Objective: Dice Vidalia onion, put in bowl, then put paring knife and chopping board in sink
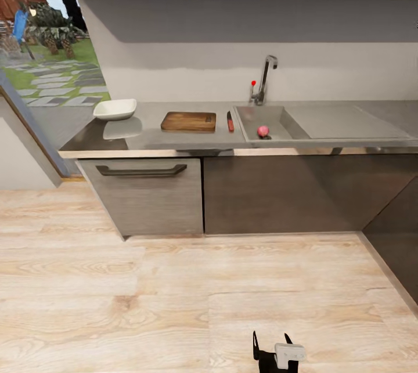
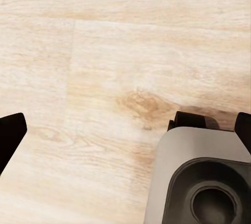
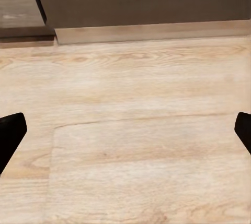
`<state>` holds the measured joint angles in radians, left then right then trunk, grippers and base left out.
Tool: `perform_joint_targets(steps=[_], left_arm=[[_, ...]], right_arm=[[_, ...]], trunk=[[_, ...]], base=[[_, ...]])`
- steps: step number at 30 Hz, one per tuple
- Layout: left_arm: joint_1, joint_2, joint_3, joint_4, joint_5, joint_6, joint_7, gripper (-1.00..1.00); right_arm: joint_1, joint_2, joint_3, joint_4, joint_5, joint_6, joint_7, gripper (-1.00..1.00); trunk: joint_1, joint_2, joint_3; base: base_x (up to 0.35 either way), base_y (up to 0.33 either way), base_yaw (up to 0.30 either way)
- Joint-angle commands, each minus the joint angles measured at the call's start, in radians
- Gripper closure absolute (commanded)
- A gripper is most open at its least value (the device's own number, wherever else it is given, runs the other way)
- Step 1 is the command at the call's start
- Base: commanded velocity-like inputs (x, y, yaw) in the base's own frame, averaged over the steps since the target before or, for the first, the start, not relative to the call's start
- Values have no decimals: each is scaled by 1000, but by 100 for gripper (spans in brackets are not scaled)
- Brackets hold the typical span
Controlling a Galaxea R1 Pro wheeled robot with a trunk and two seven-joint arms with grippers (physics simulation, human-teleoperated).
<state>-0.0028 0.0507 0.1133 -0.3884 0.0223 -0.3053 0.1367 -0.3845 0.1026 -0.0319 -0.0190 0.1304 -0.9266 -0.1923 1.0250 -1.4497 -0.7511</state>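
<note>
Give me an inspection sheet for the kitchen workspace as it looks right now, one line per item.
Surface: countertop, grey steel, above dark cabinets.
Job's things: Vidalia onion inside the sink basin; chopping board flat on the countertop; paring knife between board and sink; bowl at the countertop's left end.
Clutter: nothing seen.
Grippers: right gripper low over the floor, jaws apart, holding nothing; left gripper also over the floor, jaws wide apart, empty.
Cables: nothing seen.
Surroundings: wooden floor between robot and cabinets; tap behind the sink; garden visible at the left.
</note>
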Motion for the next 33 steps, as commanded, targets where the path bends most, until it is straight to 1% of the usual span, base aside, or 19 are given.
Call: perform_joint_targets(steps=[1,8,10,24,33], left_arm=[[0,0,0,0,2,-3,1,-100],[0,0,0,1,2,-3,1,-100],[0,0,0,1,2,-2,1,-100],[0,0,1,0,2,-1,1,-100],[0,0,1,0,2,-1,1,-100]], right_arm=[[0,0,-3,1,10,-1,-8,-100],[0,0,-3,1,11,11,-9,-100],[0,1,-3,1,10,12,-9,-100],[0,2,-3,1,10,12,-9,-100],[0,2,-3,1,10,12,-9,-100]], trunk=[[0,0,0],[0,0,1],[0,0,1],[0,0,22],[0,0,36]], base=[[0,0,0],[0,0,0],[0,-210,0],[2,-313,0],[110,-319,0]])
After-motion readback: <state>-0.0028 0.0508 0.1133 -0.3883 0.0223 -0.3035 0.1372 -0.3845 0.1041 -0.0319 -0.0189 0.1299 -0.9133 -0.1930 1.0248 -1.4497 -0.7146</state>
